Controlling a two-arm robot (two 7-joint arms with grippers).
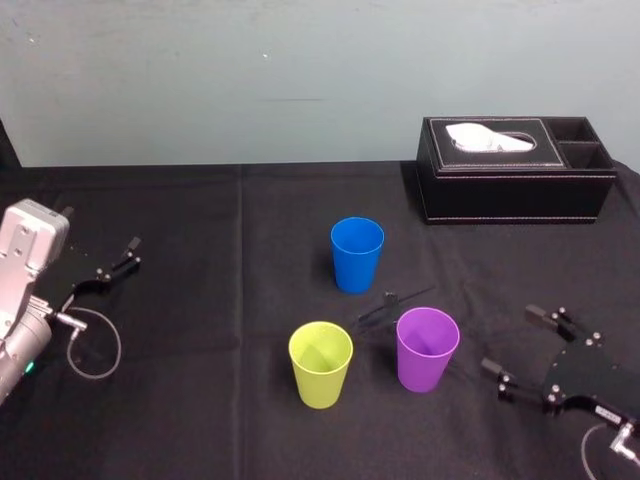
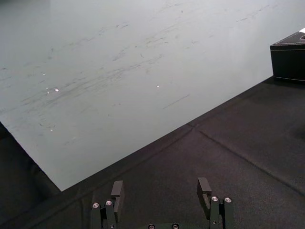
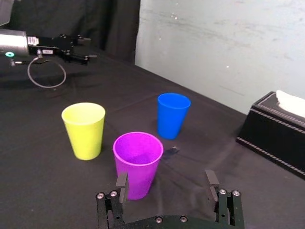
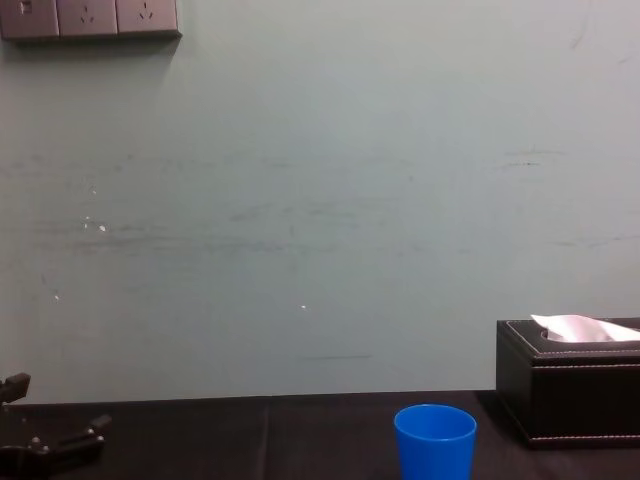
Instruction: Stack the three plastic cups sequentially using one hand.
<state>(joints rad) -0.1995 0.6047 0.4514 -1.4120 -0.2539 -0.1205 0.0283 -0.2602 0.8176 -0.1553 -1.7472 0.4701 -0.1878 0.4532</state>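
Note:
Three cups stand upright and apart on the black tablecloth. The blue cup [image 1: 357, 254] [image 3: 173, 115] [image 4: 434, 442] is farthest from me. Nearer are the yellow-green cup [image 1: 321, 364] [image 3: 84, 130] and, to its right, the purple cup [image 1: 427, 349] [image 3: 138, 164]. My right gripper [image 1: 512, 341] [image 3: 167, 181] is low over the cloth just right of the purple cup, open and pointing at it, with nothing between its fingers. My left gripper [image 1: 128, 255] [image 2: 161, 188] rests open and empty at the far left, well away from the cups.
A black leather tissue box [image 1: 514, 168] [image 3: 281, 130] [image 4: 570, 380] stands at the back right, behind the blue cup. A pale wall closes off the table's far edge. The left arm's cable loop [image 1: 92, 345] hangs above the cloth at the left.

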